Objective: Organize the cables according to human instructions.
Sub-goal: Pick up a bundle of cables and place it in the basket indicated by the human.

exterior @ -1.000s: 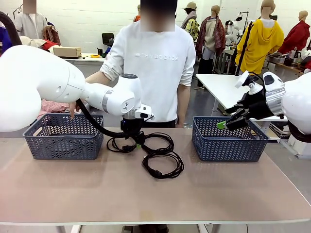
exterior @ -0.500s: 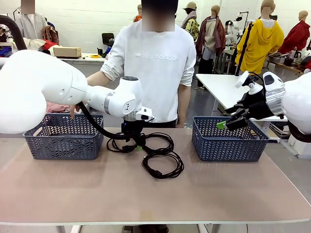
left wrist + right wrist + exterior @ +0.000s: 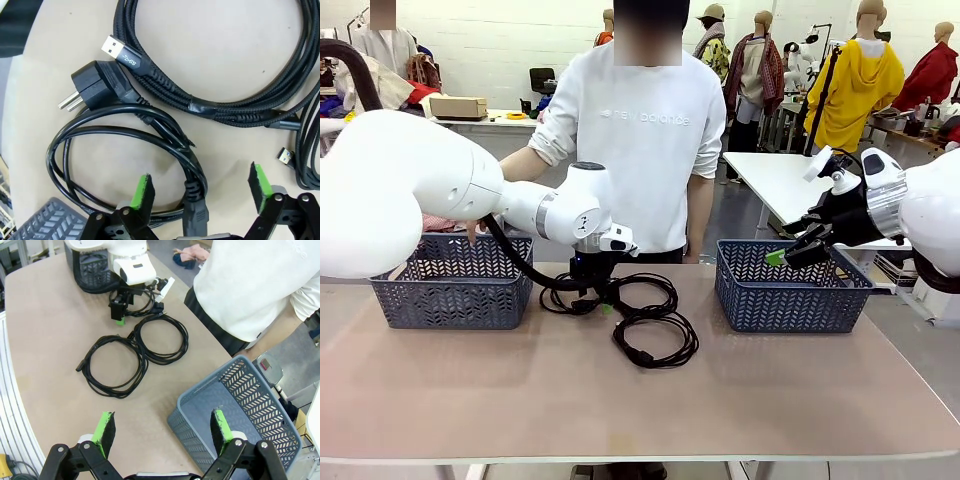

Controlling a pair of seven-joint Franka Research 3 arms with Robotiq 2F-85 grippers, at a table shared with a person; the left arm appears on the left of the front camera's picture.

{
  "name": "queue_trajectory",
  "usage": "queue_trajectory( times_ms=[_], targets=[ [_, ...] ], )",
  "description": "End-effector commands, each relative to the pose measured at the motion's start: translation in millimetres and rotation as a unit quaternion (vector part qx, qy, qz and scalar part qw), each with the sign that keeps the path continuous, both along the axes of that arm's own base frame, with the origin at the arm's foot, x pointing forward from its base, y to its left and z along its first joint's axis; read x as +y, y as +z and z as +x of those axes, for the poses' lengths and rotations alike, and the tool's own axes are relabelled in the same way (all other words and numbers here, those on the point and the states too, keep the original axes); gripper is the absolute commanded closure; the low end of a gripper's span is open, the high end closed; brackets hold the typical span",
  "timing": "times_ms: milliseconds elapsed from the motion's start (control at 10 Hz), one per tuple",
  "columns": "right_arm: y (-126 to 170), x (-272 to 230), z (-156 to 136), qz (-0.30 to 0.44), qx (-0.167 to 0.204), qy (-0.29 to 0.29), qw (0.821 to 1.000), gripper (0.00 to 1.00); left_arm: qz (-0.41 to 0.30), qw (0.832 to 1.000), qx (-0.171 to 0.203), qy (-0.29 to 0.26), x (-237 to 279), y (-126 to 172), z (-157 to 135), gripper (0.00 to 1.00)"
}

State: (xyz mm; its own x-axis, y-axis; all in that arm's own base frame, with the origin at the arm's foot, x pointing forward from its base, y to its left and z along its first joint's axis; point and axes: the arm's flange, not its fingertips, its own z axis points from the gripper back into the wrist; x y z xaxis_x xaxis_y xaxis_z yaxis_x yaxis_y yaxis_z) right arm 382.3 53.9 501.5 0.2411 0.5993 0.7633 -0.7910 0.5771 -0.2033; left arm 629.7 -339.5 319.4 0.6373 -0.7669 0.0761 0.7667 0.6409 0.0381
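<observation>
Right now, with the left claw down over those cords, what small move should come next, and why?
Probably close the left gripper: its green pads stand apart either side of the connector end of the power cord, without touching it, so closing should catch that coil.

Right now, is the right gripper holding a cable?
No: the right gripper hangs open with nothing between its pads, and the cables lie on the table.

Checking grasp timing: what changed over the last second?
Left end effector eased slightly down over the coiled cables, jaws astride a smooth black cord, nothing gripped yet. Right end effector, open near the right basket, and the cables stayed put.
</observation>
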Motion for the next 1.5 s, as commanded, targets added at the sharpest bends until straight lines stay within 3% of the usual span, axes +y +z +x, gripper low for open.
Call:
queue_trajectory(
  times_ms=[0, 100, 200, 300, 600, 700, 800, 1200, 1400],
  targets=[
    [-2, -1, 2, 0.002, -0.002, 0.002, 1.0, 0.0, -0.001, 1.0, 0.008, -0.004, 2, 4, 8, 0.2],
    [-2, -1, 2, 0.002, -0.002, 0.002, 1.0, 0.0, -0.001, 1.0, 0.005, -0.004, 2, 5, 8, 0.34],
    [-2, -1, 2, 0.002, -0.002, 0.002, 1.0, 0.0, 0.0, 1.0, 0.003, -0.004, 2, 5, 8, 0.4],
    [-2, -1, 2, 0.002, -0.002, 0.002, 1.0, 0.0, 0.0, 1.0, 0.003, -0.003, 2, 5, 9, 0.54],
    [-2, -1, 2, 0.002, -0.002, 0.002, 1.0, 0.0, 0.005, 1.0, 0.007, 0.003, 4, 5, 10, 0.8],
    [-2, -1, 2, 0.002, -0.002, 0.002, 1.0, 0.0, 0.005, 1.0, 0.007, 0.004, 4, 5, 10, 0.94],
    [-2, -1, 2, 0.002, -0.002, 0.002, 1.0, 0.0, 0.005, 1.0, 0.008, 0.006, 5, 6, 11, 1.0],
    [-2, -1, 2, 0.002, -0.002, 0.002, 1.0, 0.0, 0.009, 0.999, 0.008, 0.033, 9, 13, 10, 1.0],
    [-2, -1, 2, 0.002, -0.002, 0.002, 1.0, 0.0, 0.02, 0.998, -0.014, 0.055, 15, 33, 7, 1.0]
  ],
)
